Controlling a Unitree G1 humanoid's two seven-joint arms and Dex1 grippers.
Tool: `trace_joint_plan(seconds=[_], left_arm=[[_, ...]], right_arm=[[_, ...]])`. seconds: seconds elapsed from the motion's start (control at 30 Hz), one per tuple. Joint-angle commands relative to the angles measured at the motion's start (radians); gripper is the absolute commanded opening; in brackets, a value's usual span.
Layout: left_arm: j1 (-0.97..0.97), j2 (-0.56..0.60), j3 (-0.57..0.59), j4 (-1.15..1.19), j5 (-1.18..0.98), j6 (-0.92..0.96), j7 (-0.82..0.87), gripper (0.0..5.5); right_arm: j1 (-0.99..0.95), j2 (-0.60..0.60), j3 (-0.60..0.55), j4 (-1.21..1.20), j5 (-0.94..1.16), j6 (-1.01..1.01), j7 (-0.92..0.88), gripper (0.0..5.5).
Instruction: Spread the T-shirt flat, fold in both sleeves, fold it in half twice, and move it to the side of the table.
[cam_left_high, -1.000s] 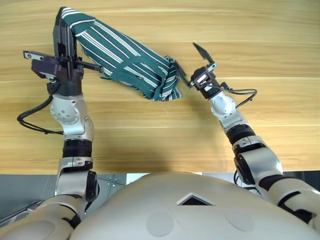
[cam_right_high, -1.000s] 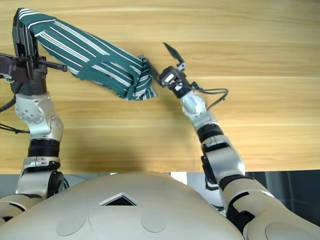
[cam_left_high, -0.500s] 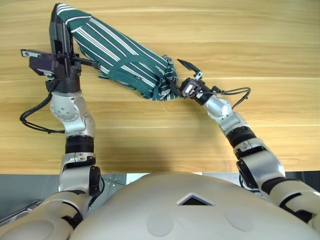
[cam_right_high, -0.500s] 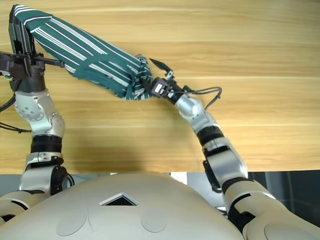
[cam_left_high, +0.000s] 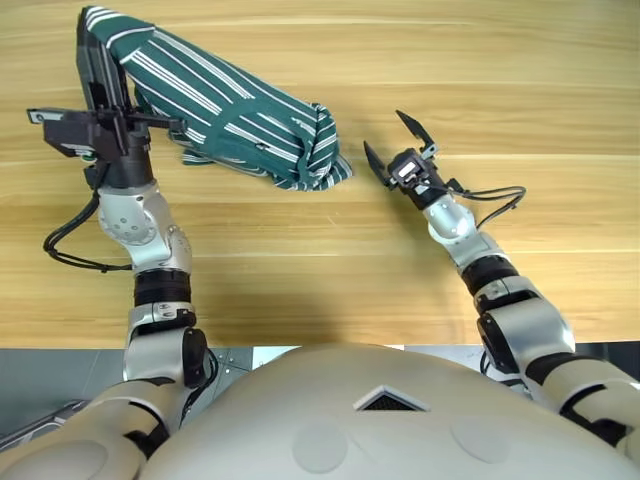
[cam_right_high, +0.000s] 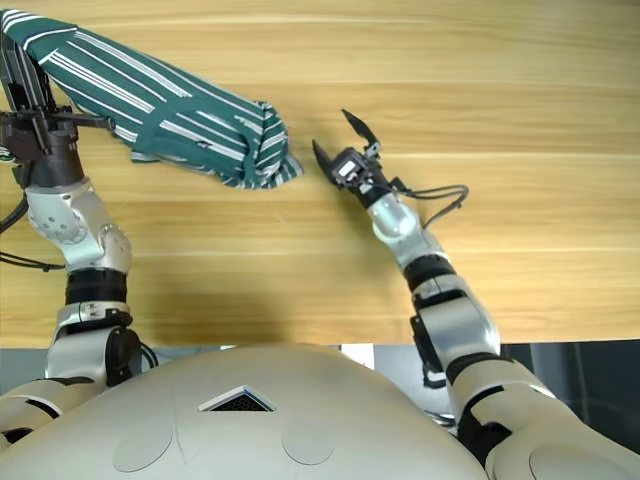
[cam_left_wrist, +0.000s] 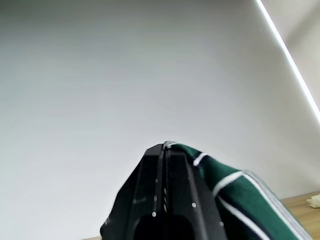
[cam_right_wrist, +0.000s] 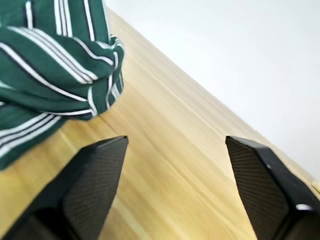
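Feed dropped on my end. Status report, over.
Left tool shut on green striped T-shirt, one end raised, bunched. Right tool open, apart from it. No obstruction seen.

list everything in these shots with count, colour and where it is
T-shirt: 1, dark green with white stripes, bunched; one end lifted at the table's left, the other end down near the table's middle
table: 1, light wood, under both arms
wall: 1, white, behind the table
left claw: 1, black, shut on the T-shirt's raised end, above the table's left part
right claw: 1, black, open and empty, just right of the T-shirt's lower end, not touching it
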Motion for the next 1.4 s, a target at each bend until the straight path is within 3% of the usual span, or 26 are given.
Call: trace_joint_plan(seconds=[0.03,0.13,0.33,0.57,0.9,1.1,1.4], left_arm=[[0.005,-0.001,0.026,0.023,0.002,-0.012,0.017,0.02],[0.013,-0.005,0.025,0.033,-0.029,-0.008,-0.001,0.02],[-0.042,-0.019,-0.008,0.041,-0.032,0.000,-0.027,0.02],[-0.132,-0.021,-0.046,0.034,-0.014,0.027,-0.046,0.02],[-0.257,-0.021,-0.068,0.023,-0.005,0.078,-0.052,0.02],[-0.214,-0.019,-0.083,-0.006,-0.046,0.097,-0.096,0.02],[-0.061,-0.016,-0.148,0.045,-0.024,0.080,-0.231,0.02]], right_arm=[[0.033,-0.007,-0.071,-0.076,0.043,0.070,-0.022,3.58],[0.073,-0.008,-0.069,-0.172,0.072,0.065,0.048,3.58],[0.182,-0.047,0.175,-0.356,-0.283,0.119,0.110,3.58],[0.073,0.031,0.225,-0.205,-0.423,0.233,-0.100,3.58],[-0.087,0.156,0.320,0.064,-0.460,0.219,-0.276,3.58],[-0.182,0.228,0.250,0.206,-0.366,0.177,-0.374,3.58],[-0.362,0.303,0.074,0.359,-0.182,0.131,-0.358,3.58]])
